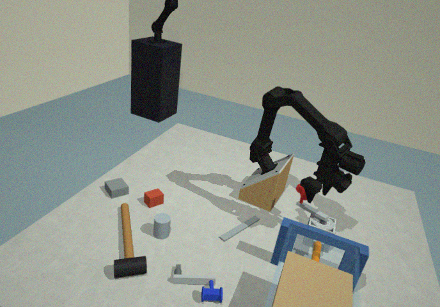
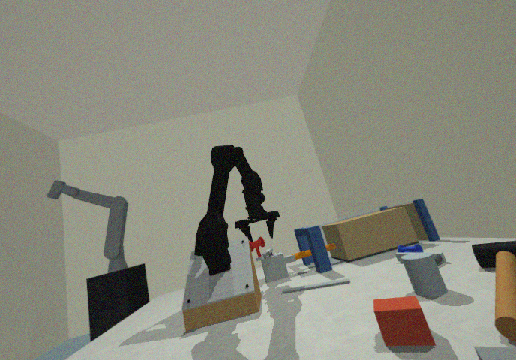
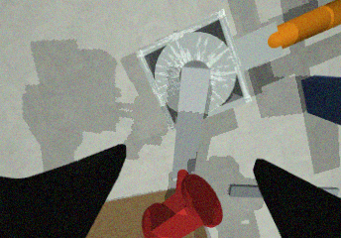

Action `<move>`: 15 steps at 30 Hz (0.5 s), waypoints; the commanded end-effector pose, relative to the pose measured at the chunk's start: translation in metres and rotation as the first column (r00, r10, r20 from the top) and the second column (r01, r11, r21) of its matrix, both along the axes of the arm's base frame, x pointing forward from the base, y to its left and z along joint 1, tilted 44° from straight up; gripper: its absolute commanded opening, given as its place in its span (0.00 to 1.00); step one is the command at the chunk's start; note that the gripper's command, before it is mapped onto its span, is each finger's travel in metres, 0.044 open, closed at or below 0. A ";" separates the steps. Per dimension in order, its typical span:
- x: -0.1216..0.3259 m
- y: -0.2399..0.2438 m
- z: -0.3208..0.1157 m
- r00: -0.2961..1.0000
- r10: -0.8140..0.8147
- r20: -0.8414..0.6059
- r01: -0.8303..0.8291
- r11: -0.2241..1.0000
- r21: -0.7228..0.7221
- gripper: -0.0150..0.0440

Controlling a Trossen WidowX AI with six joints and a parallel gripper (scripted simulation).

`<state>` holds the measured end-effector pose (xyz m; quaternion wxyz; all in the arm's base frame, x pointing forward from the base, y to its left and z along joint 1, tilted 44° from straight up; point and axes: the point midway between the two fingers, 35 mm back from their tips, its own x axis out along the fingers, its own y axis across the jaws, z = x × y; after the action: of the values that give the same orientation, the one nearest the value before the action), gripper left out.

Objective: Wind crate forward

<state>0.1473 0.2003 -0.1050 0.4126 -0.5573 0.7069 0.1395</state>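
Red spool-shaped knob [image 1: 300, 193] [image 2: 257, 243] [image 3: 200, 200] is standing between my 2 wide-open, empty black jaws [image 1: 318, 197] [image 2: 261, 238], seemingly awaiting my cranking grip.

claw [image 1: 317, 197] [image 2: 261, 238] [image 3: 189, 157] spread wide, pointing down.
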 end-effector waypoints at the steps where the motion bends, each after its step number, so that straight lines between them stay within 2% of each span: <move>1: 0.000 -0.020 -0.020 1.000 0.004 0.000 -0.004 1.000 0.000 1.00; 15: -0.001 -0.037 -0.038 1.000 0.004 0.001 -0.004 1.000 -0.001 1.00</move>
<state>0.1461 0.1662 -0.1405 0.4132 -0.5566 0.7074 0.1382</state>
